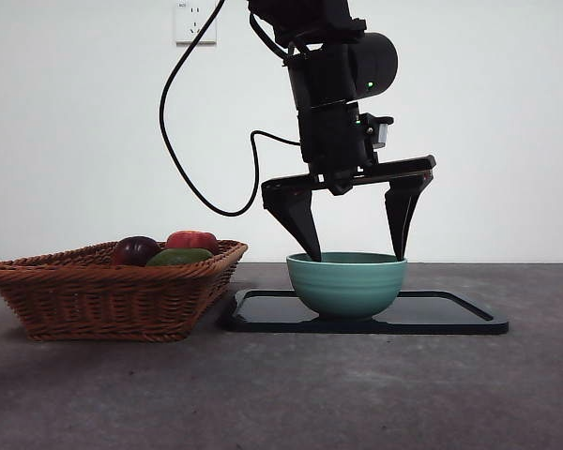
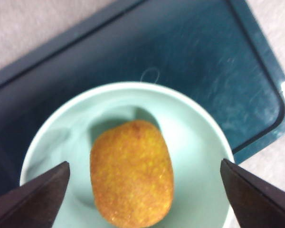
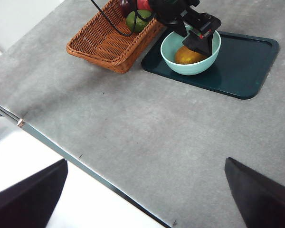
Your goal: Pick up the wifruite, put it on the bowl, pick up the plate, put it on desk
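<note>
In the front view, your left end effector [image 1: 357, 258] hangs spread wide over the bowl [image 1: 346, 284], which sits on the plate [image 1: 450, 314].

Its own wrist view shows the wifruite [image 2: 132, 173] lying free inside the bowl, jaws apart on either side, about to close on it.

From the right wrist view, the right end effector [image 3: 145, 187] waits spread open, well away over the worktop [image 3: 147, 123]; the plate is yet to be moved.
</note>
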Controlling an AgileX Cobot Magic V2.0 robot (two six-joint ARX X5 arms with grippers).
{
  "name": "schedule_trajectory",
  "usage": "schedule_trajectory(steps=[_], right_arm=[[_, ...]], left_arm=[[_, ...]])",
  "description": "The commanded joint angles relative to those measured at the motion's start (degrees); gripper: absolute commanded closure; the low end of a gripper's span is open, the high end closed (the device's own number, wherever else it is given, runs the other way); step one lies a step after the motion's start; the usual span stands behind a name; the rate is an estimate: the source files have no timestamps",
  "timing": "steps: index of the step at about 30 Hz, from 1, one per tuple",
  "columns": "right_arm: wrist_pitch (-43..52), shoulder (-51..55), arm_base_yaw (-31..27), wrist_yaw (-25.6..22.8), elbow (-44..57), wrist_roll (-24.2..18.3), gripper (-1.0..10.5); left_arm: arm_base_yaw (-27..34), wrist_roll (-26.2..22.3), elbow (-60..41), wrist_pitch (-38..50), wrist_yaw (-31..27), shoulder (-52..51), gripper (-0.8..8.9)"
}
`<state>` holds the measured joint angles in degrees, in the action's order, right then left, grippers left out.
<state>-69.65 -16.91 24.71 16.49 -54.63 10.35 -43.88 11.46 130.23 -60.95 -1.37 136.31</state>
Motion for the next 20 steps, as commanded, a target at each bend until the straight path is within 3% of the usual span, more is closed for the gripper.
schedule_trajectory(steps=[1, 18, 20], right_arm=[[0.57, -0.07, 0.28, -0.02, -0.55, -0.52, 3.9], [0.13, -0.07, 0.28, -0.02, -0.55, -0.52, 3.9], [0.13, -0.07, 0.28, -0.02, -0.55, -0.55, 3.9]], left_arm=[[-0.44, -0.48, 1.9, 0.48, 0.04, 1.64, 3.28], [-0.37, -0.63, 1.9, 0.15, -0.11, 4.81, 3.87], [-0.37, -0.46, 1.9, 0.09, -0.11, 5.14, 4.31]])
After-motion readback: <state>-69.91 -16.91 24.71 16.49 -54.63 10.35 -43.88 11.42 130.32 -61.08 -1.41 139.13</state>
